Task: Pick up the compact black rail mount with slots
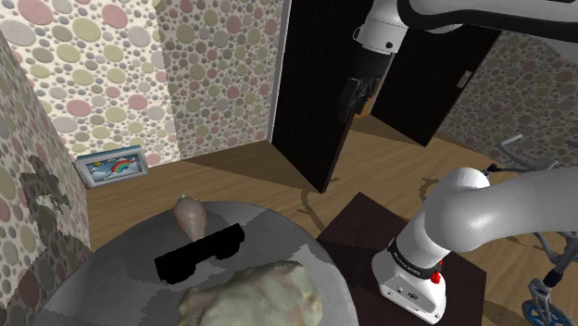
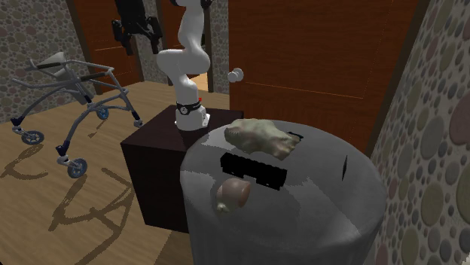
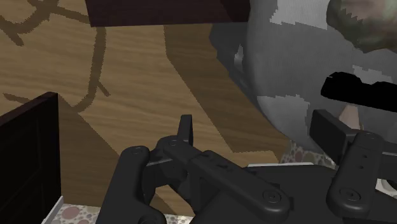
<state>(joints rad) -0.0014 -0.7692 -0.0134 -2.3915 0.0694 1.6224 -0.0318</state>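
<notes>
The white arm (image 1: pixel 472 218) rises from its base, bends sharply at the elbow and reaches across the top of the shoulder view, ending in a wrist that is turned downward. The black tool (image 1: pixel 355 100) hangs from that wrist, held high and pointing down at a slant. In the wrist view its two fingers (image 3: pixel 184 130) stand wide apart, clasping nothing.

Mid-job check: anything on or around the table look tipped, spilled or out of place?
Nothing spilled or damaged. The black rail mount lies flat on the grey table between a brownish shell and a mottled lump. Only oddity: a framed picture stands on the floor against the wall.
</notes>
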